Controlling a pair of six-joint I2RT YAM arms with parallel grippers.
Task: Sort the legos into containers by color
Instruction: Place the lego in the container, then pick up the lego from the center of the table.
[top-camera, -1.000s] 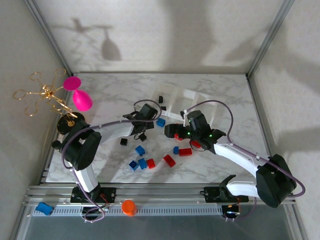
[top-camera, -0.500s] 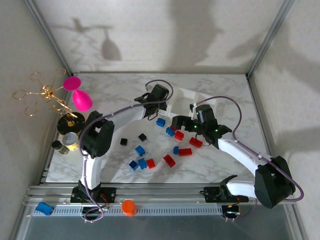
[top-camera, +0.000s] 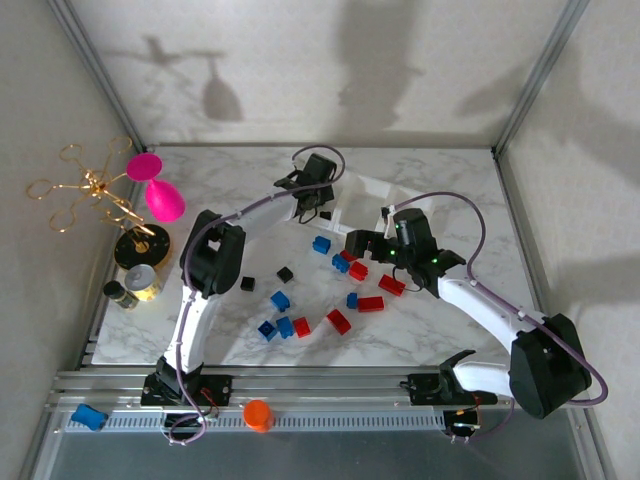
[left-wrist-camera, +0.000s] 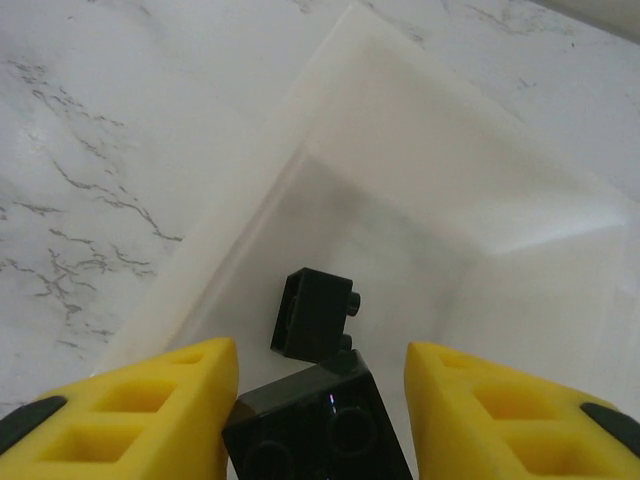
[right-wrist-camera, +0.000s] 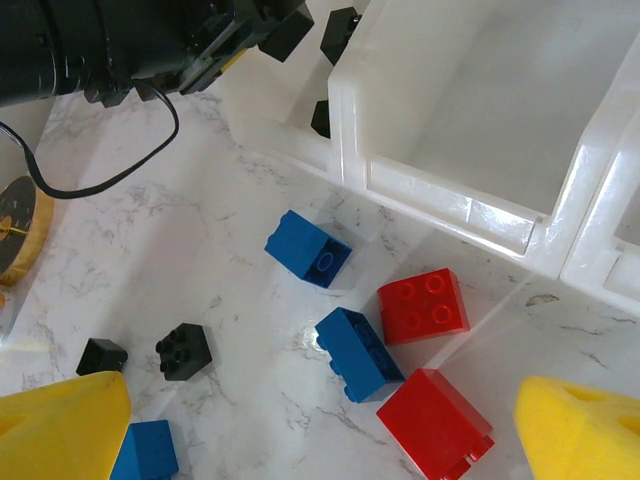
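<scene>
The white three-compartment tray (top-camera: 372, 188) stands at the back centre. My left gripper (top-camera: 318, 195) hangs over its left compartment (left-wrist-camera: 420, 200). It is open: a black brick (left-wrist-camera: 320, 425) lies between the yellow fingers, with no clear gap to either one. Another black brick (left-wrist-camera: 312, 315) rests on the compartment floor. My right gripper (top-camera: 360, 245) is spread wide open above blue bricks (right-wrist-camera: 308, 248) (right-wrist-camera: 358, 352) and red bricks (right-wrist-camera: 423, 305) (right-wrist-camera: 433, 422). More red, blue and black bricks (top-camera: 285, 326) lie scattered at the table's middle.
A pink goblet (top-camera: 160, 197) and a gold wire stand (top-camera: 90, 188) on its round base (top-camera: 140, 247) occupy the left edge, with a small can (top-camera: 145, 282) beside them. An orange knob (top-camera: 258, 414) sits on the front rail. The left arm's cable (right-wrist-camera: 110, 170) loops near the tray corner.
My left gripper carried a black brick from the table's middle back over the tray's left compartment, and its fingers now stand apart. The right gripper shifted slightly back and right.
</scene>
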